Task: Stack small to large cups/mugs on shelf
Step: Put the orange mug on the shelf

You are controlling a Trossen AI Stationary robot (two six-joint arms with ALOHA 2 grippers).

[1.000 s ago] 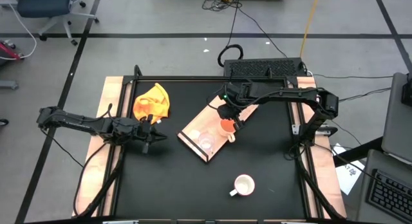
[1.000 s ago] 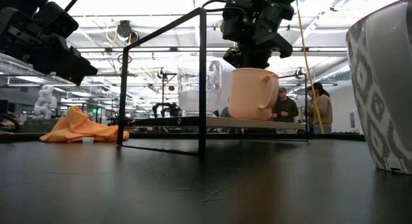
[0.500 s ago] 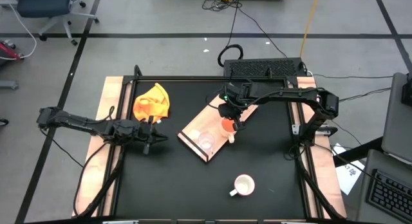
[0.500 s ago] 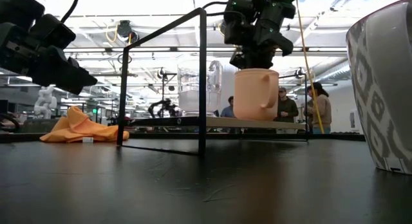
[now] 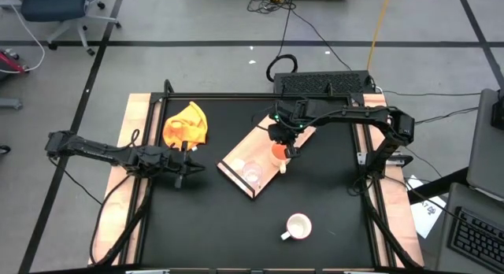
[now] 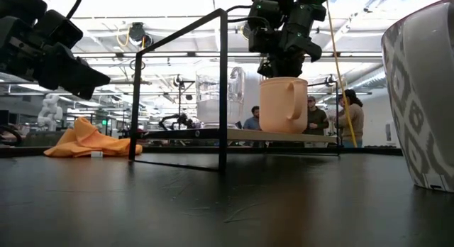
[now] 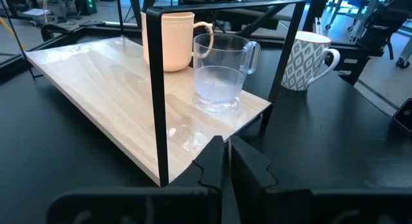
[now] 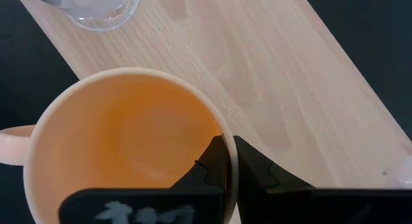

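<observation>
The yellow-orange mug [image 5: 277,154] stands upright on the light wood shelf [image 5: 239,156], toward its far half, handle [image 5: 283,168] toward the table's near side. My right gripper [image 5: 282,142] is above it, shut on it. The clear glass cup [image 5: 252,174] stands on its base on the shelf's near end. The white mug [image 5: 298,226] stands on the black table near the front edge. My left gripper [image 5: 187,165] waits shut and empty left of the shelf. My right gripper holds the yellow-orange mug by its rim [image 8: 222,135], on the side away from the handle [image 8: 13,147]. One finger [image 8: 207,165] is inside the mug and one outside, the wall pinched between them. The fingers point down from above. The mug [image 6: 284,105] is upright, its base at the shelf board.
A yellow cloth [image 5: 187,124] lies at the table's far left. Thin black frame bars [image 6: 222,91] stand around the shelf, one post [image 7: 154,89] close to the glass cup [image 7: 222,73]. People stand in the room behind the table [image 6: 347,119].
My right gripper has shifted slightly toward the table's right edge with the yellow-orange mug. The mug was tilted and has come upright, with its base level on the shelf. The grip has stayed shut.
</observation>
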